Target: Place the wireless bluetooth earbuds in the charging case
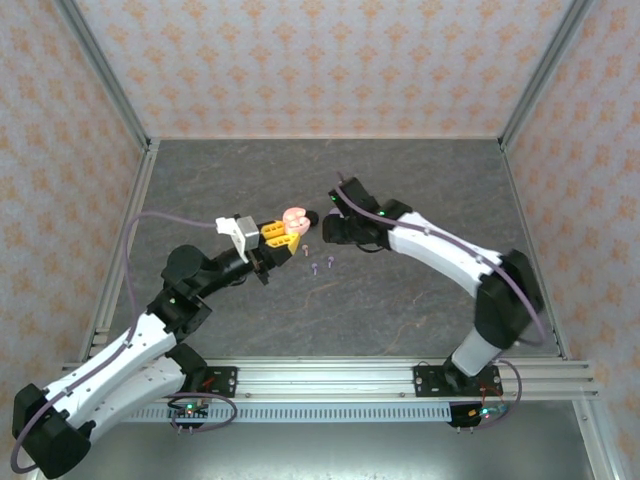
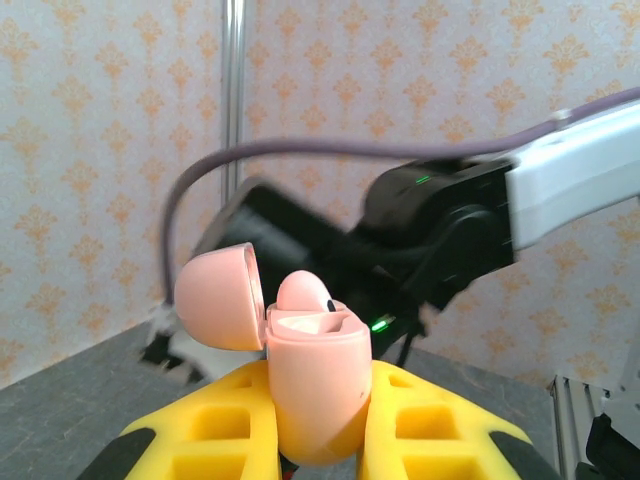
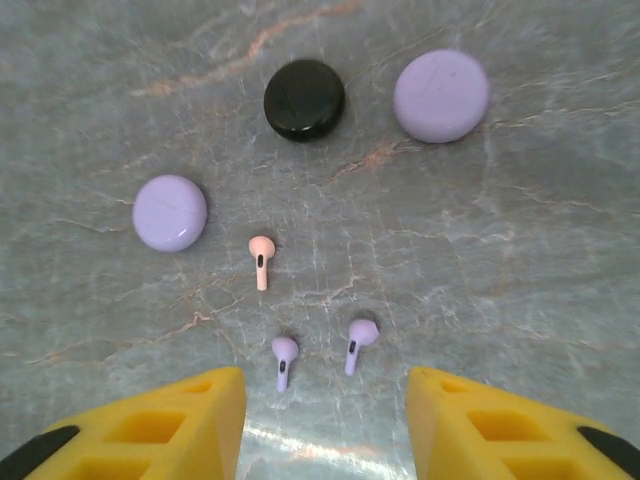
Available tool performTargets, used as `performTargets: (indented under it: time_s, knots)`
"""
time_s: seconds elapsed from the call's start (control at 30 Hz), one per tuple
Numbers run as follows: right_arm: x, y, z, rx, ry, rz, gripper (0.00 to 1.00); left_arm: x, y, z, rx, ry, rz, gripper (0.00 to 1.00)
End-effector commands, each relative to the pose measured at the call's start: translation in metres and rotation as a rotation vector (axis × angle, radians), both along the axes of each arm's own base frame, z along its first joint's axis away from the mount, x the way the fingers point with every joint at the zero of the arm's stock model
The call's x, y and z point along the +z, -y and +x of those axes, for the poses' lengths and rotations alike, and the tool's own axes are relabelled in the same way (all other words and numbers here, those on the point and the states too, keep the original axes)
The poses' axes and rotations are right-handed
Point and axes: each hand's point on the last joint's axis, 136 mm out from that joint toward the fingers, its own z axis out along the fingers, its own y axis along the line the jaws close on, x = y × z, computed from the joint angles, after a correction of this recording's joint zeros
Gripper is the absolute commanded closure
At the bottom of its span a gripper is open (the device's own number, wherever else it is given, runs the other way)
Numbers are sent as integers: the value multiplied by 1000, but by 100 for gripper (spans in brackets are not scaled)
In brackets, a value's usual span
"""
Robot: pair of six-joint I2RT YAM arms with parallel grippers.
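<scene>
Yellow-fingered left gripper [image 2: 320, 445] pinches the pink charging case [image 2: 318, 385] upright, its lid [image 2: 218, 300] swung open and a seated pink earbud [image 2: 300, 290] inside. Right gripper [image 3: 325, 420] hangs spread above the table [image 3: 520, 250], over a purple disc [image 3: 441, 96], a black disc [image 3: 304, 99], a second purple disc [image 3: 170, 212], then a loose pink earbud [image 3: 261, 258] and two purple earbuds [image 3: 283, 358] [image 3: 358, 340] lying near each other

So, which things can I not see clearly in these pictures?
Left wrist view: charging case, the socket beside the seated earbud is hidden by the case's front wall.
Top view: loose earbuds, too small to tell stem direction.
Left wrist view: right arm, blurred.
</scene>
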Motion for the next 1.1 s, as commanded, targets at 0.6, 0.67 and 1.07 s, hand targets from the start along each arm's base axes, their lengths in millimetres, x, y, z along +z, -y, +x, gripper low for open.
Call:
performTargets:
  time_s: [0.6, 0.67, 1.07]
  knots:
    - [-112, -73, 18, 127, -218, -187, 68, 18, -9, -15, 10, 90, -17, 100]
    - [-116, -74, 20, 130, -219, -196, 68, 18, -9, -15, 9, 91, -18, 100]
    - [-128, -80, 26, 161, -215, -247, 70, 15, -7, -11, 11, 76, -12, 100]
